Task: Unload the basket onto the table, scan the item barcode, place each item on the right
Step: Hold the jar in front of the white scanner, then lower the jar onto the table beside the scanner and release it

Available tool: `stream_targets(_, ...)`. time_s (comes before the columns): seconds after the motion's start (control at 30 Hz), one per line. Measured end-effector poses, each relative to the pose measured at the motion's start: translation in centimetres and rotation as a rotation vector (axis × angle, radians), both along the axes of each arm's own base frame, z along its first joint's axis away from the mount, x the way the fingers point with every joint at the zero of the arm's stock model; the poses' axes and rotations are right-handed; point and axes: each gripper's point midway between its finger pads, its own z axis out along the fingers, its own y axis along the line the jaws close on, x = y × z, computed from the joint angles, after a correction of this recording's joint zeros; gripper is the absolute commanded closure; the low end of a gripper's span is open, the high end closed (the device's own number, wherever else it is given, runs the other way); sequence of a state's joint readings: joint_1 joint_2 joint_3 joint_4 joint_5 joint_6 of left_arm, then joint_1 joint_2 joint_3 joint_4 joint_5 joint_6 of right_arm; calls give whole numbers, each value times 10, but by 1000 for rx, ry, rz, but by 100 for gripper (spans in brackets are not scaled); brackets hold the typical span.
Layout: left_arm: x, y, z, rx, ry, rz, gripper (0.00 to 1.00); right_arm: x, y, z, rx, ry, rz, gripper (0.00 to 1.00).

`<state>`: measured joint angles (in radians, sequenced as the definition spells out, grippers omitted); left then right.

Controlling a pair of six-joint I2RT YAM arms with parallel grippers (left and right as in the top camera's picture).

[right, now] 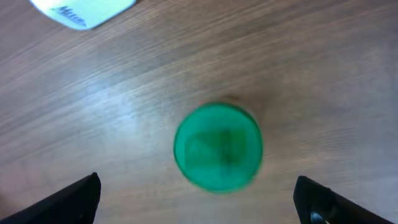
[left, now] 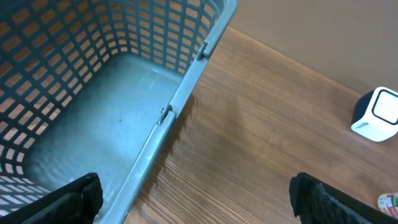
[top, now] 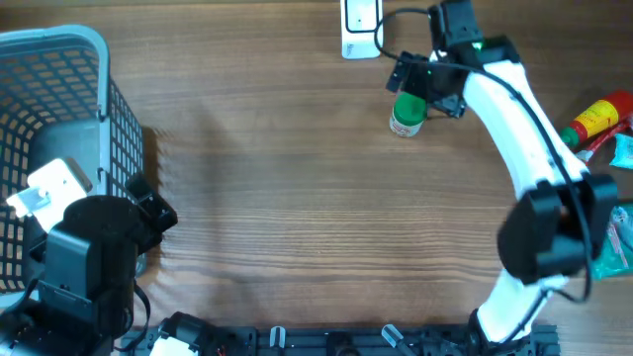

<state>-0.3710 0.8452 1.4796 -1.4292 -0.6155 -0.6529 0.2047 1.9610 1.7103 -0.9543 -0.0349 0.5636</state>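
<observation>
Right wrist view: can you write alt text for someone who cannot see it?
A green-capped bottle stands on the wooden table, seen from directly above, centred between the dark fingertips of the wide-open right gripper, untouched. A white device shows its corner at top left.

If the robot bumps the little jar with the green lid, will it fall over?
Probably not: the jar stands upright and looks squat, so a sideways bump would more likely slide it. Being round, it would likely roll if it did tip. Its green lid looks smooth, maybe slippery.
</observation>
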Motion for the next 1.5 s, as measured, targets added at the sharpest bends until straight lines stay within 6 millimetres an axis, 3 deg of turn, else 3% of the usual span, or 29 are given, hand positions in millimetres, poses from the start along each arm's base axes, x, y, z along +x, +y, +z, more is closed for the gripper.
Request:
stream_targets(0.17, 0, 0, 0, 0, 0, 0, 0, 3, -2, -54, -40, 128, -5, 1)
stream_targets(0.23, 0, 0, 0, 0, 0, 0, 0, 2, -5, -65, -59, 150, -9, 10)
stream_targets(0.33, 0, 0, 0, 0, 0, 0, 0, 1, -7, -68, -72, 162, -25, 30)
stream_targets(0.47, 0, 0, 0, 0, 0, 0, 0, -4, -10, -69, -62, 185, -103, 38)
stream_targets(0.63, 0, 0, 0, 0, 0, 0, 0, -22, -12, -70, -24, 272, -308, 36)
stream_targets(0.77, 0, 0, 0, 0, 0, 0, 0, -50, -5, -68, 72, 419, -699, 18)
stream_targets(0.83, 0, 0, 0, 0, 0, 0, 0, -54, 12, -66, 191, 490, -922, 15)
stream_targets(0.9, 0, 0, 0, 0, 0, 0, 0, -54, 32, -63, 300, 559, -1036, 13)
stream_targets(1.03, 0, 0, 0, 0, 0, 0, 0, -56, 63, -53, 433, 662, -1098, 12)
stream_targets(1.17, 0, 0, 0, 0, 0, 0, 0, -51, 71, -24, 510, 615, -983, 12)
stream_targets(1.3, 0, 0, 0, 0, 0, 0, 0, -50, 71, 57, 597, 368, -662, 10)
stream_targets(1.33, 0, 0, 0, 0, 0, 0, 0, -56, 67, 89, 603, 263, -549, 9)
stream_targets(1.5, 0, 0, 0, 0, 0, 0, 0, -84, 55, 170, 579, -23, -262, 5)
